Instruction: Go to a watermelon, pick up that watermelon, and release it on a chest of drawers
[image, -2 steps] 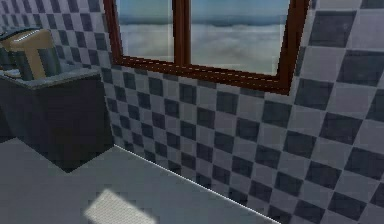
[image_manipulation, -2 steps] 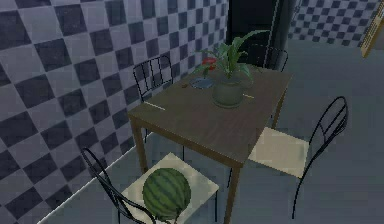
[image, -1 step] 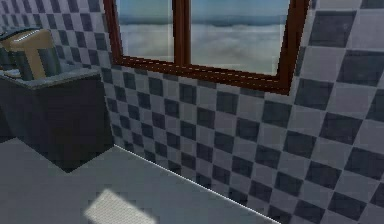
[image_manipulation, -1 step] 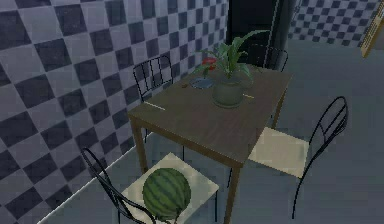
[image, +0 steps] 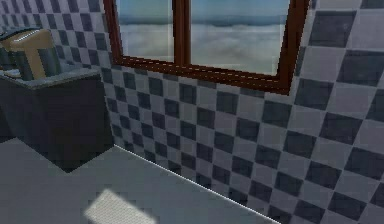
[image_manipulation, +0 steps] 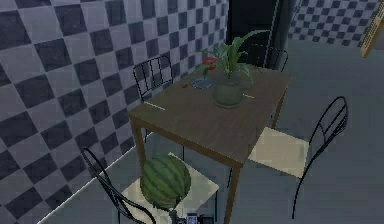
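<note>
A round, green striped watermelon (image_manipulation: 165, 181) lies on the pale seat of a black wire chair (image_manipulation: 205, 186) at the near end of a brown wooden table (image_manipulation: 205, 120). At the arm side view's bottom edge, just below the watermelon, a small dark tip with white marks peeks in, which I take for the gripper (image_manipulation: 190, 218). Its far end is not clear to me, and I cannot tell whether it holds anything.
A potted plant (image_manipulation: 229, 88) stands on the table, with wire chairs at the far left (image_manipulation: 153, 74) and right (image_manipulation: 298, 152). Checkered walls surround the room. In the forward view a dark counter (image: 60, 120) stands left, with a wood-framed window (image: 205, 35) to its right.
</note>
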